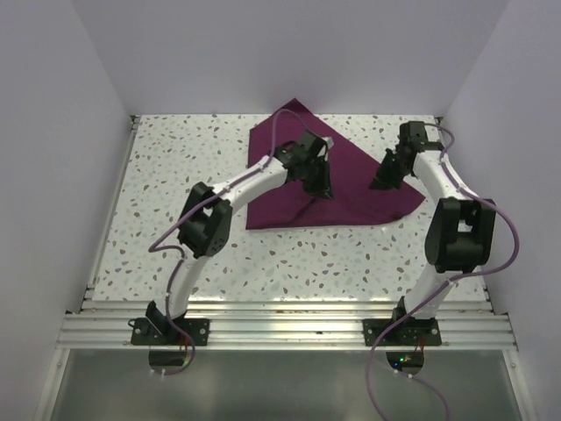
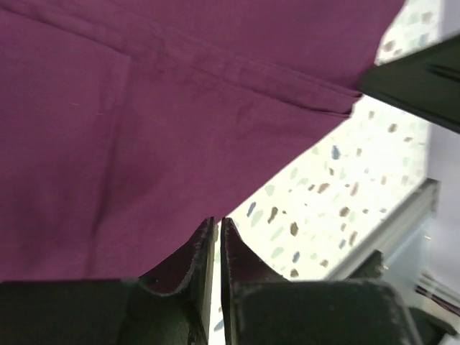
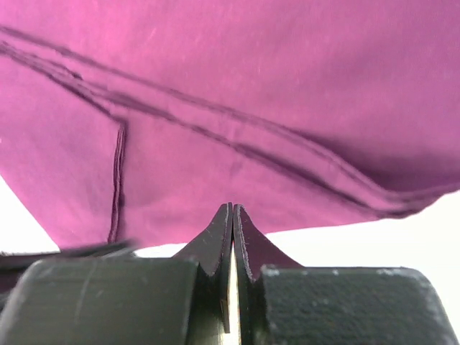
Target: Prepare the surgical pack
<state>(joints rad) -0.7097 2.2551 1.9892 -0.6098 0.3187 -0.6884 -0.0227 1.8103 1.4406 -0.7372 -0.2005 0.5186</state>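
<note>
Surgical pack (image 1: 351, 200) under left end effector (image 1: 323, 190); right end effector (image 1: 379, 184) at edge.

Surgical pack (image 1: 355, 189) | plum-purple cloth bundle, folded flat, one corner peaking toward the top edge | lies upper centre of the overhead view on the speckled bench (image 1: 175, 175) | up close, stitched hems and soft creases run diagonally across the fabric; lower edge slightly lifted, shadow beneath
</note>
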